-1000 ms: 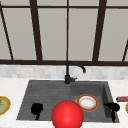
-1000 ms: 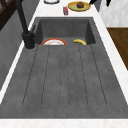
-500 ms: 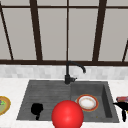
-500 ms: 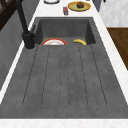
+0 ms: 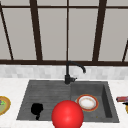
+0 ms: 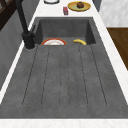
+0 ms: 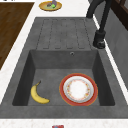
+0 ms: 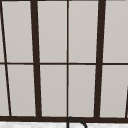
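A simulated domestic kitchen. A dark grey sink (image 7: 22,75) with a ribbed draining board (image 6: 65,75) is set into a white worktop (image 5: 10,86), with a black swan-neck tap (image 5: 71,72) at its far edge. Behind it run a pale tiled splashback (image 5: 30,71) and a dark-framed window (image 8: 67,62). A red-rimmed plate (image 7: 78,89) and a banana (image 7: 37,95) lie in the basin; dishes of food (image 6: 79,5) stand on the worktop. Wooden floor (image 7: 11,22) lies beyond the counter.
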{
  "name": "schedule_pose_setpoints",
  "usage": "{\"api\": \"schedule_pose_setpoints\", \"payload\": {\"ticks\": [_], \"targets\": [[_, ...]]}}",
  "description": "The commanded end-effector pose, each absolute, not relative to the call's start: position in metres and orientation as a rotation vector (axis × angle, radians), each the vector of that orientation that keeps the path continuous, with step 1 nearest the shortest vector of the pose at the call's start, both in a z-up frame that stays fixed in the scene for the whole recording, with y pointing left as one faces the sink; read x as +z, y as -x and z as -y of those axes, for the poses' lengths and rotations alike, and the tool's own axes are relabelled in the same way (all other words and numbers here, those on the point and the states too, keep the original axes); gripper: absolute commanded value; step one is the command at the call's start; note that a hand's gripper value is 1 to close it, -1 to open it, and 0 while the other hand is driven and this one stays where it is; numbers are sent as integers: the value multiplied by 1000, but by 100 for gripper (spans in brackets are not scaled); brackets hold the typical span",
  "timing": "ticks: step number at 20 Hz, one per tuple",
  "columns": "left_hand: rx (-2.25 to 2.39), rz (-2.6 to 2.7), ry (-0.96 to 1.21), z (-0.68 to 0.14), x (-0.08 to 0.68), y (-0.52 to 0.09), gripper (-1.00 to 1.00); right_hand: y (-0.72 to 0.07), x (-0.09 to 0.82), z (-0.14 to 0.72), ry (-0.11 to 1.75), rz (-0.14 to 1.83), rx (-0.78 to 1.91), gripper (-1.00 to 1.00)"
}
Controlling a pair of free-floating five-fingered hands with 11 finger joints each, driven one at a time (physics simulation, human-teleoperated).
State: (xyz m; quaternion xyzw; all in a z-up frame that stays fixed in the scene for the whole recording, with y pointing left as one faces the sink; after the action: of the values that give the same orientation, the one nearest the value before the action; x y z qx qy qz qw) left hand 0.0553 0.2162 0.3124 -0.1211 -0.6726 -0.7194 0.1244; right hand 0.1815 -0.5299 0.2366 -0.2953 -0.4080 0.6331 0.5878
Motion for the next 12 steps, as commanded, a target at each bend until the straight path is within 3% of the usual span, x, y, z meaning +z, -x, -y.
{"api": "schedule_pose_setpoints", "payload": {"ticks": [1, 12], "targets": [[-2097, 1960, 353, -216, 312, -55, 0, -186, 237, 560, 671, 913, 1493, -100], [-2097, 1961, 353, -216, 312, -55, 0, -204, 227, 640, 688, 903, 1442, -100]]}}
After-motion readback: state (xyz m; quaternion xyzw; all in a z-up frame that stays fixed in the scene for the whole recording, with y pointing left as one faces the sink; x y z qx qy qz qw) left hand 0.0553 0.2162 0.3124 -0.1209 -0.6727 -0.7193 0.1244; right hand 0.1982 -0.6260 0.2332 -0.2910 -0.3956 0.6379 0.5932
